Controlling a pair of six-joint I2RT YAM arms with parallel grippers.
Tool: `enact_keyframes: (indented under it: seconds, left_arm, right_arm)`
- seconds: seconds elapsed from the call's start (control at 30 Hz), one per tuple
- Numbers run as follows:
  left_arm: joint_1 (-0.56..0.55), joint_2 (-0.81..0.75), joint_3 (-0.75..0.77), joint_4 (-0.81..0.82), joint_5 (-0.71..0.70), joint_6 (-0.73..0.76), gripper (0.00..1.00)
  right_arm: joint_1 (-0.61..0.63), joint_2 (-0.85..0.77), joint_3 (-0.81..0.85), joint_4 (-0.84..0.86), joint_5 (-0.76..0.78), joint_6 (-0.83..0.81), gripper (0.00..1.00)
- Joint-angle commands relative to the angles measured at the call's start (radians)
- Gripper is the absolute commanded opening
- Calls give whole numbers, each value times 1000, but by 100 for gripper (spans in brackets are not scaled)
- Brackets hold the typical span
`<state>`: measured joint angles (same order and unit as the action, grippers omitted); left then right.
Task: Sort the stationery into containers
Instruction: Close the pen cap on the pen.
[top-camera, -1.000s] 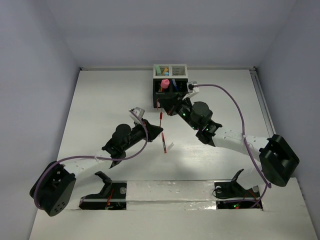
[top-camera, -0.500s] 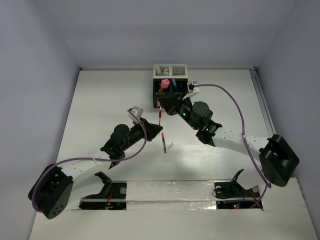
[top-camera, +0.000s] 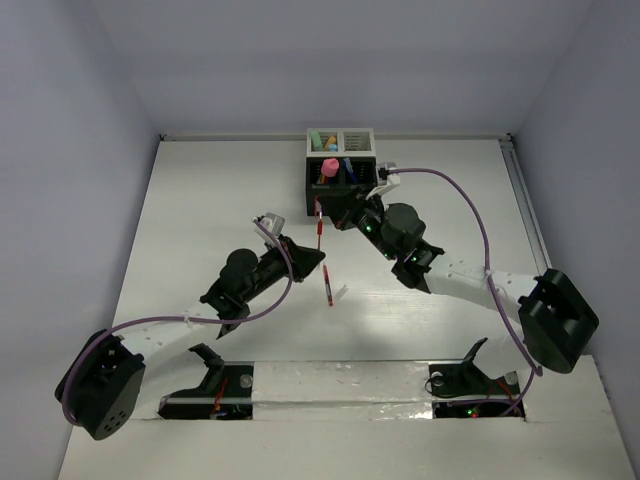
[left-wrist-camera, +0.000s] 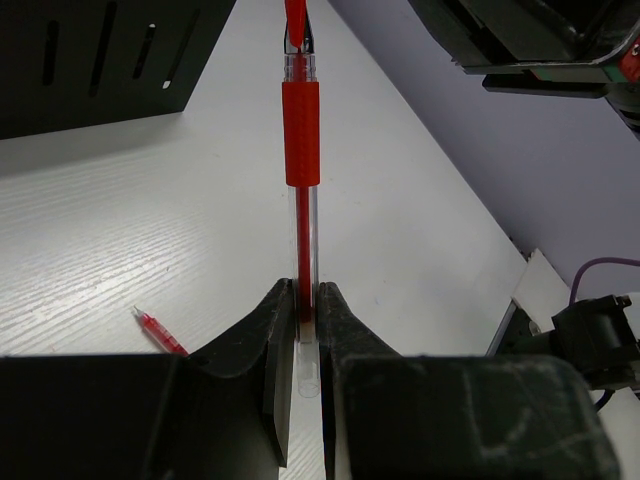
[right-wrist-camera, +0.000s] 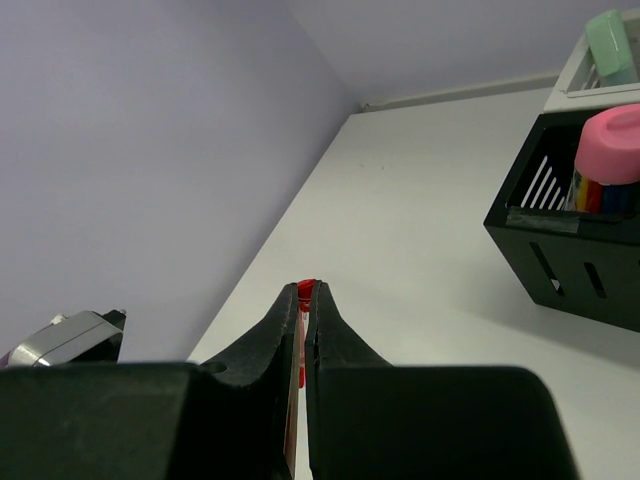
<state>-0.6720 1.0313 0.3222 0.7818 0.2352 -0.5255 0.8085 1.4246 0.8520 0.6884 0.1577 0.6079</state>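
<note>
A red pen (top-camera: 319, 228) hangs above the table in front of the black container (top-camera: 312, 190). My left gripper (top-camera: 320, 254) is shut on its clear lower end, seen in the left wrist view (left-wrist-camera: 305, 300) with the red pen (left-wrist-camera: 301, 150) running away from the fingers. My right gripper (top-camera: 319, 207) is shut on the pen's red cap end (right-wrist-camera: 306, 290). A second red pen (top-camera: 327, 285) lies on the table just below. The white container (top-camera: 358, 140) joins the black one behind. A pink marker (top-camera: 330, 166) stands in the black box.
The black container (right-wrist-camera: 570, 270) with the pink marker (right-wrist-camera: 610, 145) is just behind my right gripper (right-wrist-camera: 306, 292). A green marker (right-wrist-camera: 612, 35) stands in the white box. The second red pen (left-wrist-camera: 160, 332) lies below my left fingers. Walls enclose the table.
My left arm has barely moved. The red pen stays held at both ends and has barely moved. The right arm has not visibly moved.
</note>
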Motion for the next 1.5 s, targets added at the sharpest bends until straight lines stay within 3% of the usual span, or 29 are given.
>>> enact_keyframes:
  seconds: [0.0, 0.87, 1.47]
  left_arm:
    - [6, -23, 2, 65, 4, -2, 0]
    - [6, -36, -3, 66, 3, -4, 0]
    - [6, -59, -9, 53, -33, -4, 0]
  right_arm:
    - [8, -23, 25, 50, 35, -16, 0]
    - [8, -15, 24, 26, 46, -23, 0]
    - [47, -13, -44, 117, 34, -83, 0]
